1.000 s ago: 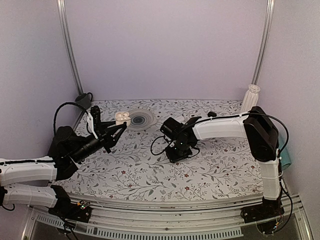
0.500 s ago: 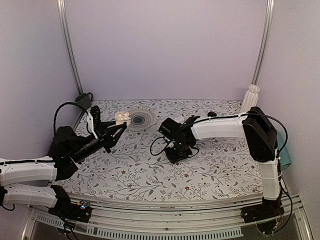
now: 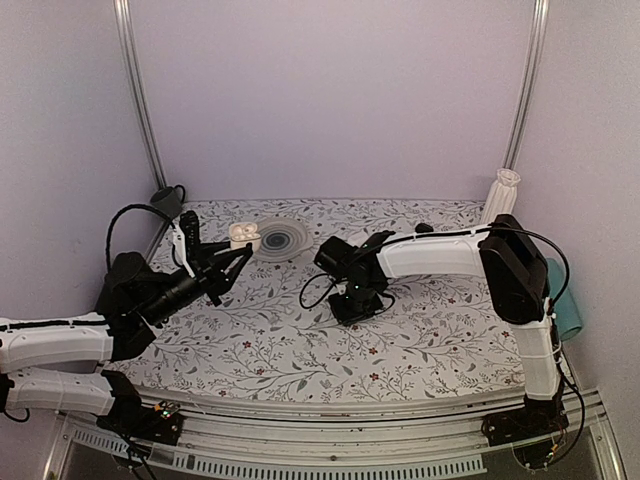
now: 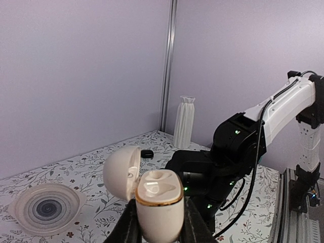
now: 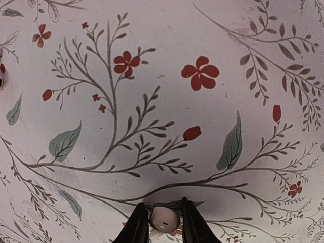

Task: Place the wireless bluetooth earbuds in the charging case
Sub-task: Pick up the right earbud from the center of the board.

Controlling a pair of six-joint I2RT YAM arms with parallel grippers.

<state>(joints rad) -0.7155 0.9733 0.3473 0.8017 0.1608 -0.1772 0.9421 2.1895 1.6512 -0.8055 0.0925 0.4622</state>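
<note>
My left gripper (image 4: 158, 225) is shut on the white charging case (image 4: 158, 202) and holds it upright above the table. Its lid (image 4: 120, 172) is open, hinged to the left, and both wells show. In the top view the case (image 3: 244, 236) is at the back left, at the tip of the left gripper (image 3: 238, 254). My right gripper (image 5: 164, 223) points straight down at the flowered cloth, its jaws part open around a small cream earbud (image 5: 164, 218). In the top view the right gripper (image 3: 356, 300) is at mid table. The second earbud is not in view.
A clear ribbed dish (image 3: 284, 239) lies next to the case, also in the left wrist view (image 4: 46, 206). A small black piece (image 4: 147, 153) lies on the cloth at the back. A white ribbed vase (image 3: 503, 195) stands at the back right. A teal roll (image 3: 565, 312) is at the right edge.
The right arm's wrist has shifted slightly left, but its fingertips have barely moved. The left arm and case have barely moved.
</note>
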